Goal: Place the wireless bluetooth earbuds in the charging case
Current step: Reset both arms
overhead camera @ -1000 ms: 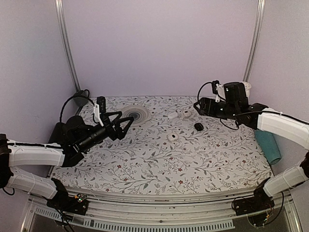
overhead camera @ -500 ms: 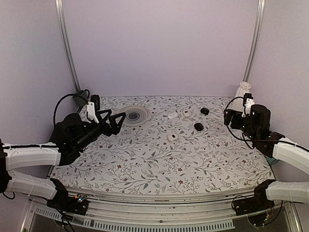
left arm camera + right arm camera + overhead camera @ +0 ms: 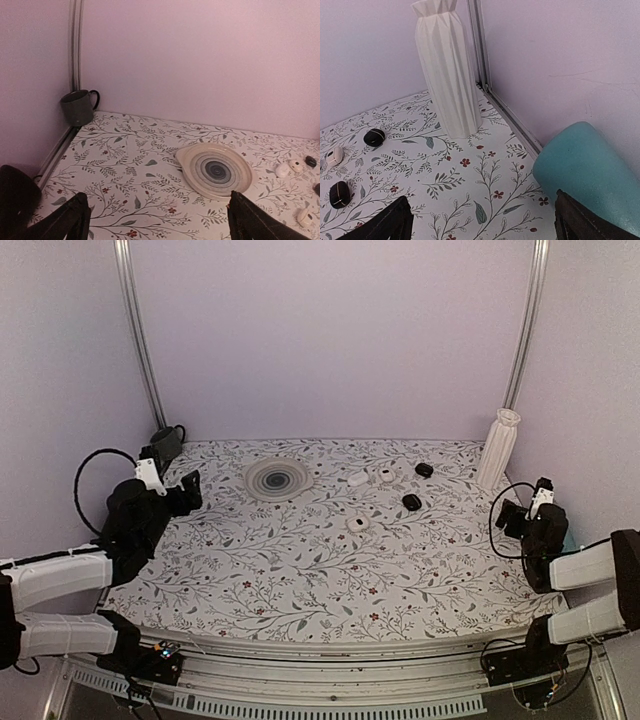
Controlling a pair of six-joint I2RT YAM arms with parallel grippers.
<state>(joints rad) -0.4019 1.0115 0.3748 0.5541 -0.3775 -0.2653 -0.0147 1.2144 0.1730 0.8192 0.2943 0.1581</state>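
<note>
Overhead, the left gripper [image 3: 187, 492] is hovering at the left edge of the table [image 3: 300, 580] and the right gripper [image 3: 514, 513] at its right edge. Both are well apart from three small white pieces [image 3: 357, 523] lying mid-table near two black pieces [image 3: 411, 502]; which one is the charging case is too small to tell. In the left wrist view, the fingers [image 3: 70, 220] are gaping wide, gripping nothing, facing a ringed plate [image 3: 216, 170] and a dark mug [image 3: 77, 106]. In the right wrist view, the fingers [image 3: 390, 222] are likewise spread and empty, near a white vase [image 3: 449, 75] and a teal roll [image 3: 585, 170].
</note>
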